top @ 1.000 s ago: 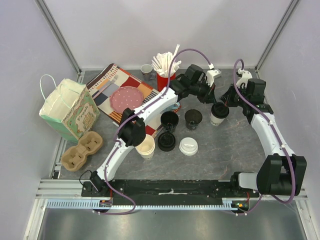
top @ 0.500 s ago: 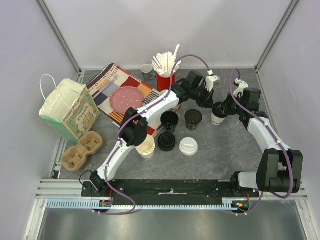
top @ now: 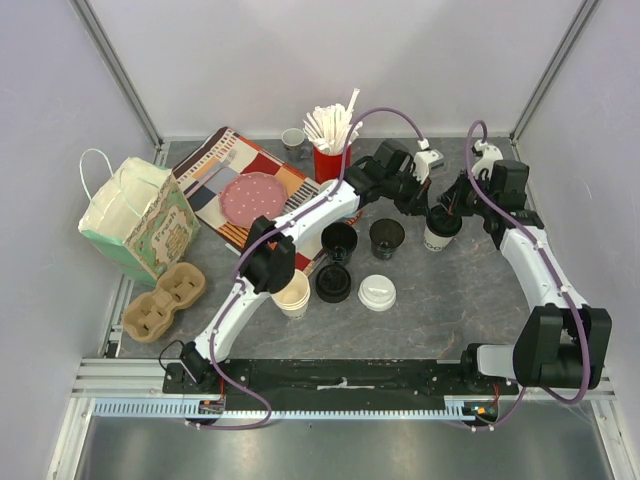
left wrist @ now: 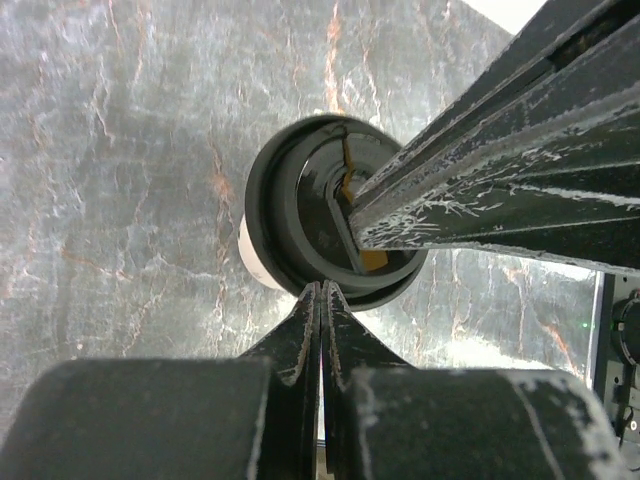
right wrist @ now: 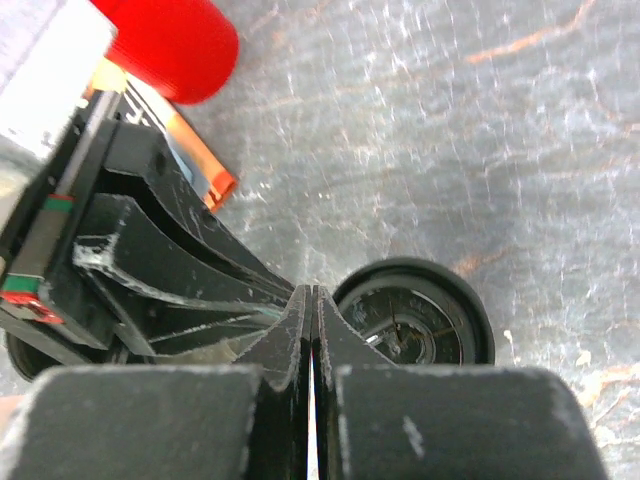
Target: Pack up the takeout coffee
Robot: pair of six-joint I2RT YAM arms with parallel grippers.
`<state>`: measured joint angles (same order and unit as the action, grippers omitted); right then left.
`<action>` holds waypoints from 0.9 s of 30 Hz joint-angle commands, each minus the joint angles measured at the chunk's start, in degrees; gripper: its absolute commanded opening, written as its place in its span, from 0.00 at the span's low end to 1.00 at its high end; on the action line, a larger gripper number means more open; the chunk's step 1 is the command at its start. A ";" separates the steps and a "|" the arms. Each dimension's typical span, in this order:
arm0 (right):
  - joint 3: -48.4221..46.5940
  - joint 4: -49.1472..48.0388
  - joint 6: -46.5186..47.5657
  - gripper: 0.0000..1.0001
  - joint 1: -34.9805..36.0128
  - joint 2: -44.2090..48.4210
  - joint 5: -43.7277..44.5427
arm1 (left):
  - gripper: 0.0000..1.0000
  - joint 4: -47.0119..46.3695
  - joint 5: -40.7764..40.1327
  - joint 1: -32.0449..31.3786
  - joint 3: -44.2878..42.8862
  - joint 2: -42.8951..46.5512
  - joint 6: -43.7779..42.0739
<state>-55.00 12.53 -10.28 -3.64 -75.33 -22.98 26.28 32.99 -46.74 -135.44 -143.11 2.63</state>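
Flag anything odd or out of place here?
No spill seen. The left gripper and right gripper, both shut, crowd over the same black-lidded cup. A white lid lies loose on the table, on no cup.

At the left edge of the table [top: 470, 300]: bag [top: 135, 215], with cup carrier [top: 163, 300] just before it. Near the far edge: mat [top: 212, 165] with plate [top: 252, 197] on it, straw holder [top: 330, 160] to its right. Mid-table: two open cups [top: 387, 238], loose lids [top: 377, 292] before them, lidded cup [top: 435, 238] to their right.
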 commanded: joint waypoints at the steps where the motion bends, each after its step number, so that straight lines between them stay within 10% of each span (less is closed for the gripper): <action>1: -4.24 0.03 0.26 0.00 0.12 1.07 -1.54 | 0.02 -0.18 0.67 0.33 -5.54 3.62 -1.76; 13: 6.83 -3.92 0.97 0.00 -0.32 -3.16 2.94 | 0.02 0.61 0.58 1.21 -3.08 4.24 -1.93; 27: -2.12 0.91 0.09 0.00 -0.32 3.25 1.18 | 0.02 1.23 0.49 1.30 -3.61 5.21 -2.55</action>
<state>-52.23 12.21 -10.24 -3.88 -76.09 -21.17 27.53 33.08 -45.45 -138.37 -142.17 2.44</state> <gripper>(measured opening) 0.004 0.026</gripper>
